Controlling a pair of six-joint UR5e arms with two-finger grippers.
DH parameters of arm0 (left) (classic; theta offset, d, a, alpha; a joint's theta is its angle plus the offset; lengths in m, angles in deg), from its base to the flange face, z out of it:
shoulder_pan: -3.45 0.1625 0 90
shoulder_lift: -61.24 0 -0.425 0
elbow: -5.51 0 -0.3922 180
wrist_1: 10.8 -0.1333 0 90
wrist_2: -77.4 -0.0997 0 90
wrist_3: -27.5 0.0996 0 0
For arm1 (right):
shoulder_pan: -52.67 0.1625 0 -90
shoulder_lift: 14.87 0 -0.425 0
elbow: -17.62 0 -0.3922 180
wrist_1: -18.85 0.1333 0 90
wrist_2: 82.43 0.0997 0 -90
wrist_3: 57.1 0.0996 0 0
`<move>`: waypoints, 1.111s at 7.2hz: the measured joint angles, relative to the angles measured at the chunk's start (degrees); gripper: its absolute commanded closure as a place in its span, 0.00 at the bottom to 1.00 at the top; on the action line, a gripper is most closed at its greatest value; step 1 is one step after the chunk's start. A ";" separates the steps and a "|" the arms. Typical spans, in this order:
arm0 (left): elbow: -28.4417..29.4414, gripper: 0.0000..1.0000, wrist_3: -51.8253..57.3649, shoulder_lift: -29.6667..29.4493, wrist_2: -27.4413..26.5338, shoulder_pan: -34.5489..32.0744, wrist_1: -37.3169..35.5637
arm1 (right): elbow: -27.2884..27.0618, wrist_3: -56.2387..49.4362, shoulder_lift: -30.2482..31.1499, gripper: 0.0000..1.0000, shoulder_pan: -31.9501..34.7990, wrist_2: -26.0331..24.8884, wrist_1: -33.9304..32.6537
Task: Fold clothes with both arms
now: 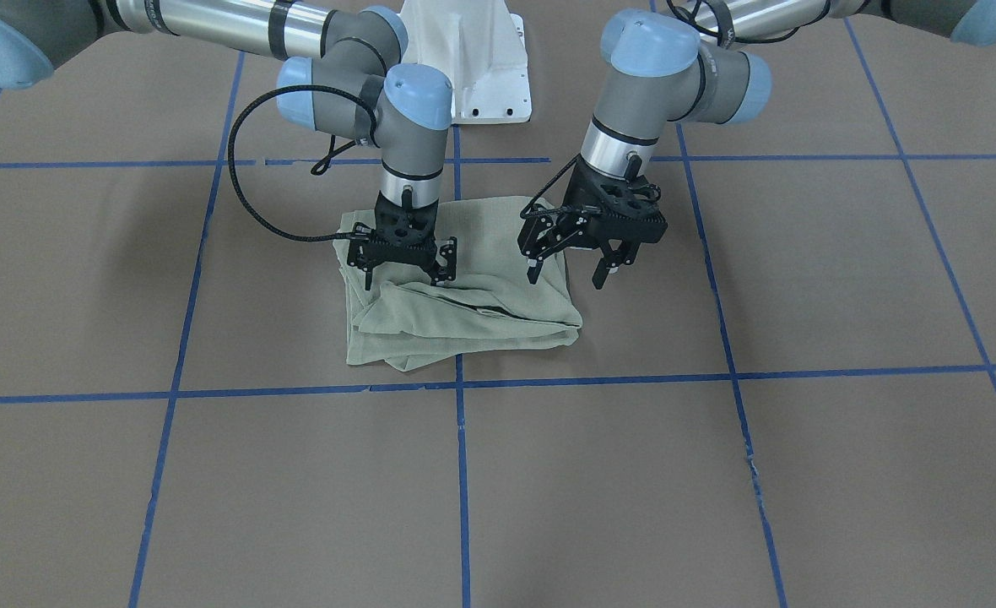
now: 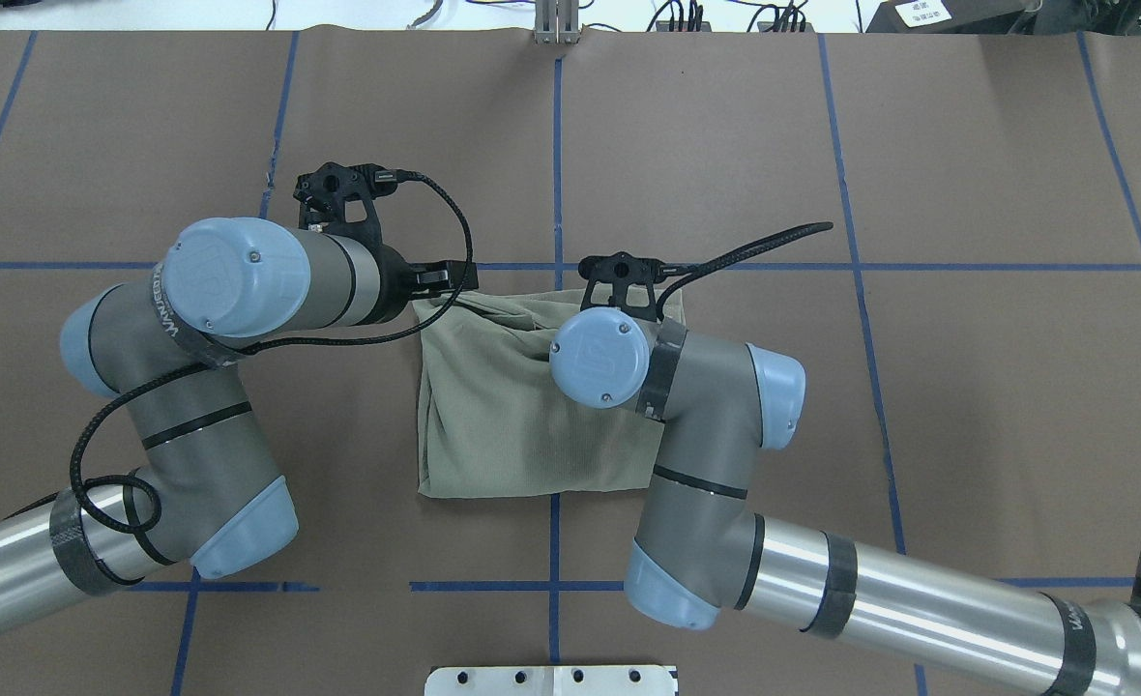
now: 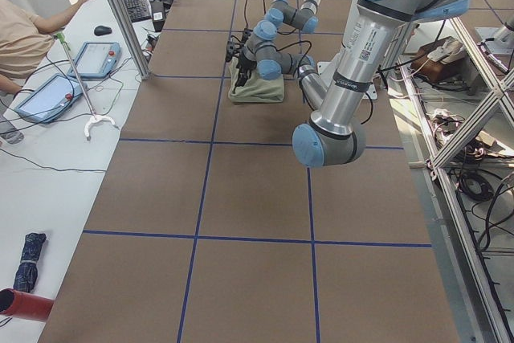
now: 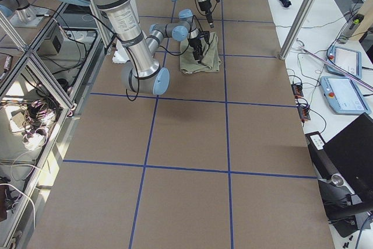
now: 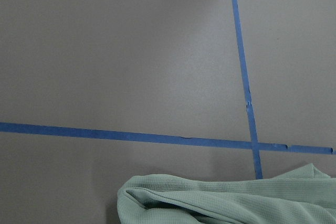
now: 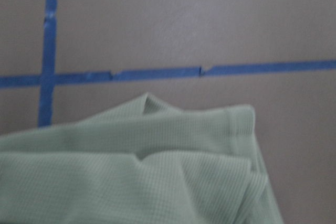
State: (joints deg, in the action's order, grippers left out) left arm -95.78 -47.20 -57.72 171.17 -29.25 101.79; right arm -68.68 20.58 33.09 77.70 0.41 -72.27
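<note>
The clothes are one pale green shirt, folded into a rough rectangle on the brown table with rumpled layers along its far edge. My left gripper hangs open well above the shirt's edge, on the right of the front-facing view, with nothing between its fingers. My right gripper stands open over the shirt's other end, fingertips close to the cloth and holding nothing. The left wrist view shows a shirt corner at the bottom. Folded shirt layers fill the lower half of the right wrist view. No fingers show in either wrist view.
Blue tape lines divide the brown table cover into squares. The white pedestal stands behind the shirt at the robot's base. A person sits off the table beside tablets in the left side view.
</note>
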 measured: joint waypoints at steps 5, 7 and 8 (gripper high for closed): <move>-0.03 0.00 -0.07 0.04 0.01 0.08 0.07 | 6.42 -12.63 -1.41 0.00 12.38 5.57 5.26; -0.01 0.00 -0.07 0.10 0.01 0.09 0.08 | 5.08 -4.53 -2.45 0.10 10.63 8.90 9.01; 0.02 0.00 -0.09 0.10 0.01 0.09 0.08 | 4.85 -0.04 -2.88 0.26 8.82 8.21 9.65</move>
State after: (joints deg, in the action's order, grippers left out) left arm -95.76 -47.28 -57.62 171.18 -29.16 101.88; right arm -63.84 20.54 30.21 86.52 8.61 -62.62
